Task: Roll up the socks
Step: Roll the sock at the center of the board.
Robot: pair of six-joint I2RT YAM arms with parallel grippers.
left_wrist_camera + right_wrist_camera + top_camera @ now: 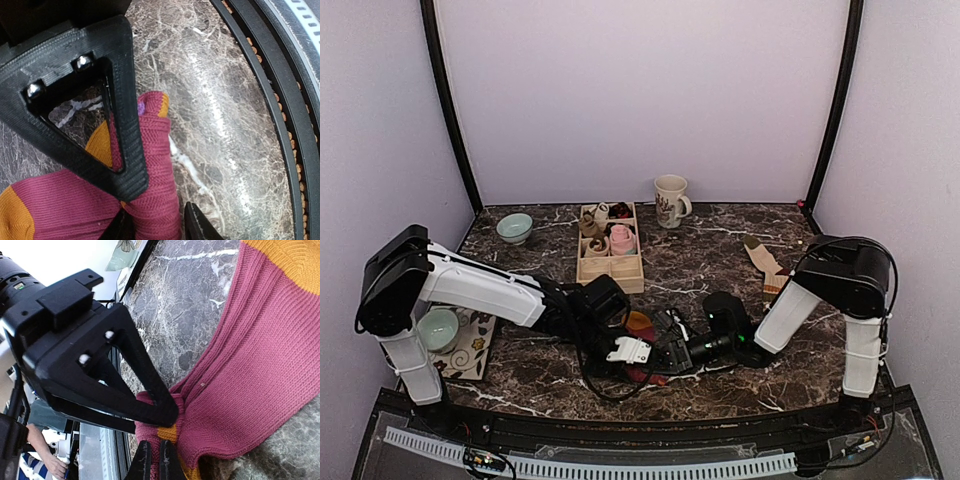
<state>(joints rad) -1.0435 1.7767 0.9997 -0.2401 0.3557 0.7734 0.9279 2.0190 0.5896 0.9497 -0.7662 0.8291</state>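
The striped sock (260, 365) lies near the table's (720, 262) front centre between both arms, the right gripper (152, 460) pinched shut on its bunched edge, the left gripper (157, 225) straddling a maroon fold, grip unclear

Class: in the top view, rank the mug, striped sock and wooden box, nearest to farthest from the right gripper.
1. striped sock, held in the right gripper.
2. wooden box, centre of table.
3. mug, far back edge.
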